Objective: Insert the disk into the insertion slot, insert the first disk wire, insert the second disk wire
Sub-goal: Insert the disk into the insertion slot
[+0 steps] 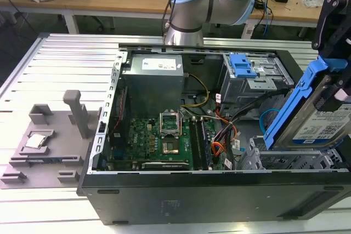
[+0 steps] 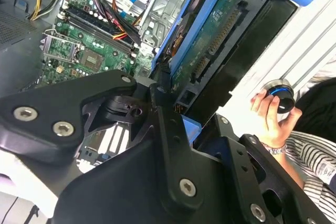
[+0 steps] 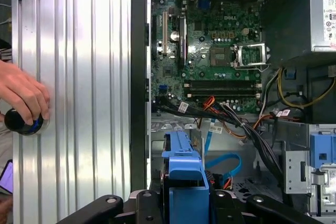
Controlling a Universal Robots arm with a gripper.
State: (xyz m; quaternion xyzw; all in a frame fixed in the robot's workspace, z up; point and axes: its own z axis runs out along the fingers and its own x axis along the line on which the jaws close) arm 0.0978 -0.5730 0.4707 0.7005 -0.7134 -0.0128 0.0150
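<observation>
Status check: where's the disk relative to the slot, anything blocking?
Gripper shut on the disk. Disk tilted over the insertion slot, not seated. Blue cable loops beside the slot.

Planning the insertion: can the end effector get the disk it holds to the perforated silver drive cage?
Likely yes: the end effector holds the blue-framed silver hard drive tilted above the perforated silver-grey cage; a looped blue cable nearby might snag.

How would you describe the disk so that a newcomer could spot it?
Start at the open computer case and go to its end on the exterior view's right. Tilted above the silver drive cage is the disk: a silver slab with a white-and-blue label in a bright blue frame, unlike the small blue latch farther back.
</observation>
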